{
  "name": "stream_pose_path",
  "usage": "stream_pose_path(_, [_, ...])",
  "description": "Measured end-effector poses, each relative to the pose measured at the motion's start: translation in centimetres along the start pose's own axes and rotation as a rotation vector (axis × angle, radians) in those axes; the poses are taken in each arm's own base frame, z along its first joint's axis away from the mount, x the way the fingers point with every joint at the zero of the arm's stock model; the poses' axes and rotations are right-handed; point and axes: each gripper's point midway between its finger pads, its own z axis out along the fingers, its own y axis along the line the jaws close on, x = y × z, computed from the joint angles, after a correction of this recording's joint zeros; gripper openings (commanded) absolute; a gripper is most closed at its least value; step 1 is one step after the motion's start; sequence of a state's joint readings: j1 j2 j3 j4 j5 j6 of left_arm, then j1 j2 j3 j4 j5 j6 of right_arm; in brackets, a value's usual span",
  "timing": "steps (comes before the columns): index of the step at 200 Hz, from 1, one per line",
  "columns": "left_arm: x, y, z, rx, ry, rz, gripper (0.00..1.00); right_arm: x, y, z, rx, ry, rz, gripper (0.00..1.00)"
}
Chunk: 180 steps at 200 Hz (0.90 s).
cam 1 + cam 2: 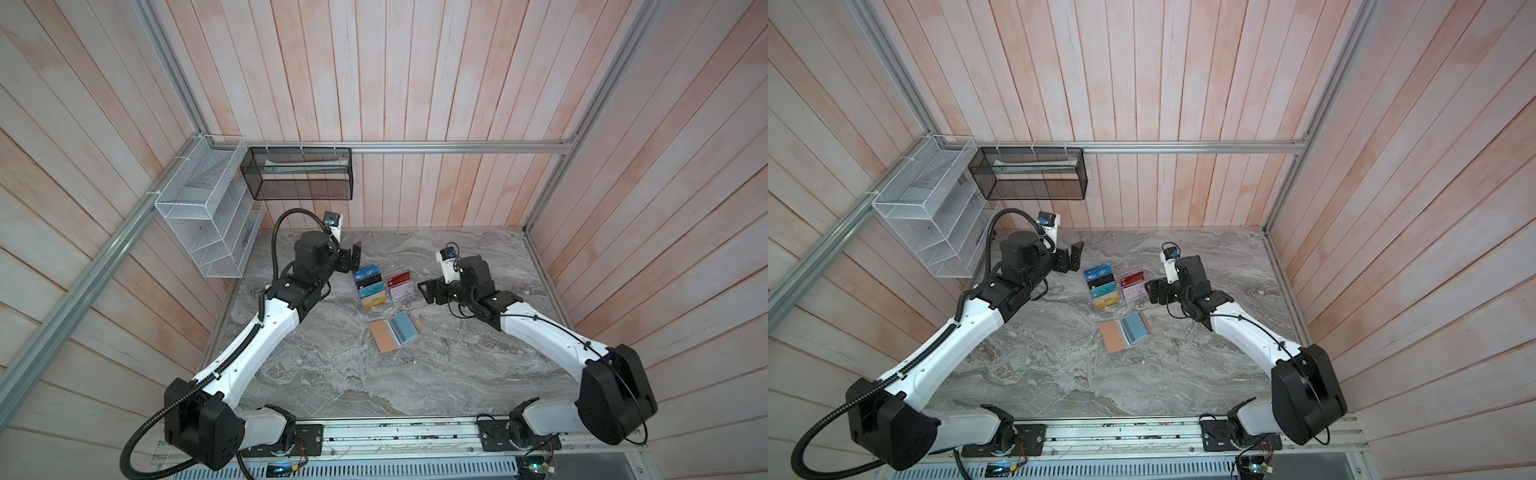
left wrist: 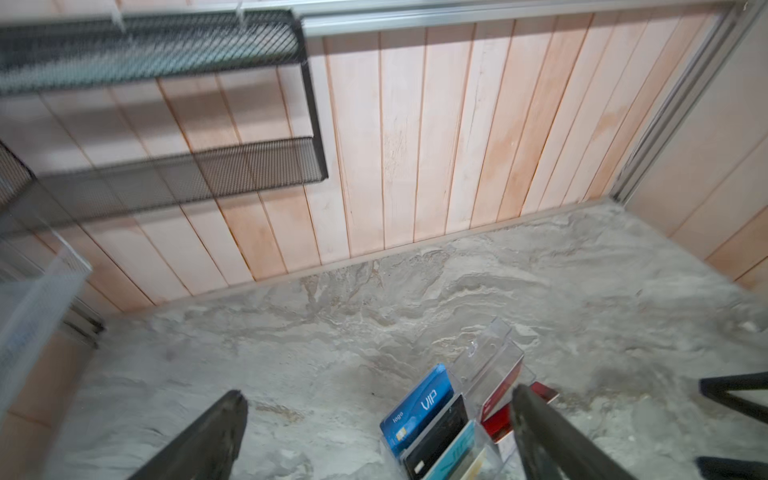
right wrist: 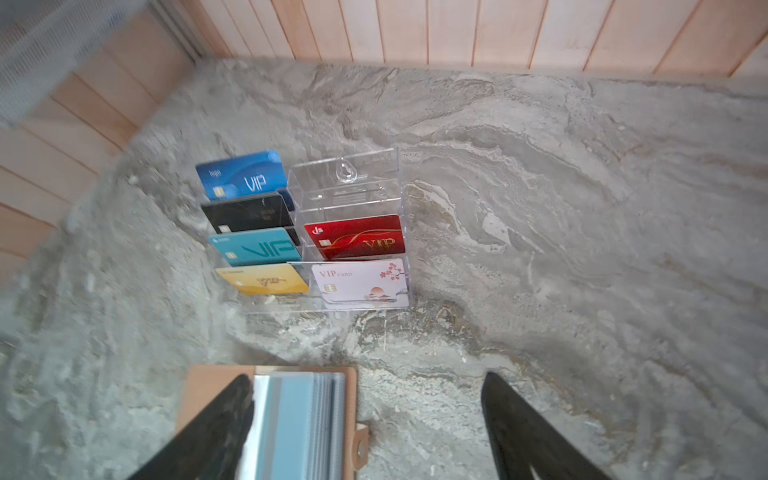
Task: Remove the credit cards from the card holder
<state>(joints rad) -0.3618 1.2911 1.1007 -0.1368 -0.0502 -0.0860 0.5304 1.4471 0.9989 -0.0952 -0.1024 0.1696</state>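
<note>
Both claws empty: left gripper (image 2: 376, 399) released, right gripper (image 3: 369, 380) spread wide, flanking acrylic stand (image 3: 345, 178). The card holder (image 1: 380, 337) lay open nearby, blue-grey card (image 1: 405, 328) seemingly in its sleeve.

Lab cell: aluminium frame (image 1: 415, 146), plank walls (image 1: 415, 62)

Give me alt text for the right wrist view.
A clear stand on a marble table holds six cards, four in one column, two in the other. Nearer the camera lies the open card holder with a blue-grey card, partly behind the open right gripper.
</note>
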Motion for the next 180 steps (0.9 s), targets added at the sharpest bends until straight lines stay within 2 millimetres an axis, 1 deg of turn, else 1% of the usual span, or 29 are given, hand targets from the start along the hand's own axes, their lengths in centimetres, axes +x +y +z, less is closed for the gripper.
stream_pose_path(14, [3.5, 1.2, 0.4, 0.038, 0.041, -0.158, 1.0, -0.2, 0.6, 1.3, 0.022, 0.034, -0.086, 0.83])
stream_pose_path(32, [7.5, 2.5, 1.1, 0.084, 0.099, -0.37, 1.0, 0.2, 0.9, 2.8, 0.039, 0.085, -0.177, 0.81])
stream_pose_path(43, [9.3, 3.1, 1.6, 0.103, 0.131, -0.48, 1.0, 0.6, 0.7, 3.7, 0.051, 0.117, -0.221, 0.8])
stream_pose_path(56, [10.5, 3.1, 2.1, 0.134, 0.155, -0.575, 1.0, 0.9, 0.4, 4.7, 0.065, 0.151, -0.266, 0.78])
stream_pose_path(69, [10.8, 2.5, 2.5, 0.177, 0.158, -0.642, 1.0, 1.1, 0.2, 5.5, 0.079, 0.178, -0.31, 0.75])
stream_pose_path(81, [10.6, 2.0, 2.7, 0.218, 0.151, -0.686, 1.0, 1.0, 0.4, 6.1, 0.093, 0.199, -0.352, 0.73])
stream_pose_path(105, [10.1, 1.3, 3.6, 0.287, 0.133, -0.751, 1.0, 0.5, 1.7, 7.7, 0.118, 0.236, -0.448, 0.72])
stream_pose_path(116, [10.3, 1.2, 4.2, 0.306, 0.135, -0.779, 1.0, 0.4, 2.2, 8.5, 0.128, 0.249, -0.479, 0.72])
stream_pose_path(129, [10.6, 1.1, 4.7, 0.327, 0.141, -0.807, 1.0, 0.6, 2.5, 9.1, 0.138, 0.27, -0.508, 0.72])
stream_pose_path(153, [11.1, 0.8, 5.5, 0.355, 0.153, -0.841, 1.0, 1.6, 1.8, 9.1, 0.165, 0.315, -0.53, 0.73])
stream_pose_path(180, [11.1, 0.6, 5.8, 0.377, 0.15, -0.85, 1.0, 1.7, 1.1, 8.8, 0.193, 0.32, -0.531, 0.74])
